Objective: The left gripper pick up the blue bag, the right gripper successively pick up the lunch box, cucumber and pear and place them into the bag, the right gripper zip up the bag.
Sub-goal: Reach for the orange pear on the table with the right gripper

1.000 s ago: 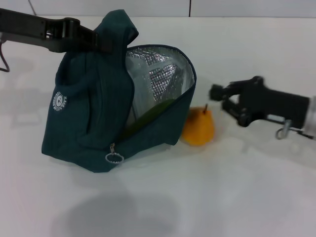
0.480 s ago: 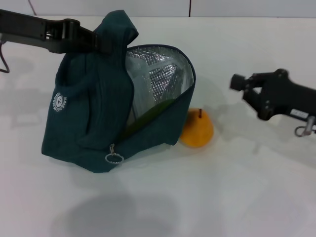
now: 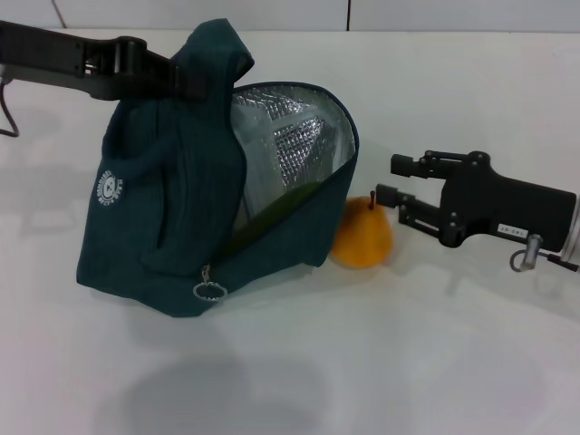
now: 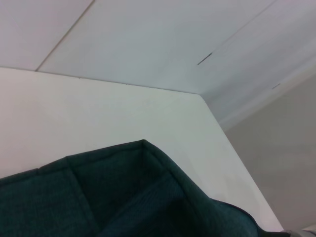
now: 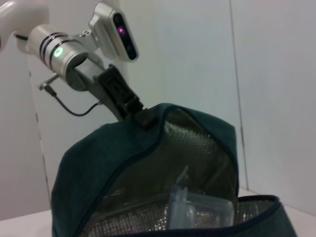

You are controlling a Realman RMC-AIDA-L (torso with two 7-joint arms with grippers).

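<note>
Right pincer (image 3: 388, 178), apparently open, beside pear (image 3: 363, 237).

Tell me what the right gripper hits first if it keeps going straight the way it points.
Most likely the pear: the open right gripper points at it and the blue bag just behind, though depth is unclear.

Head camera looks forward and down across the white table (image 3: 381, 362); both wrist cameras sit close, sharing the blue bag (image 3: 181, 208), which rises at six o'clock in each.
</note>
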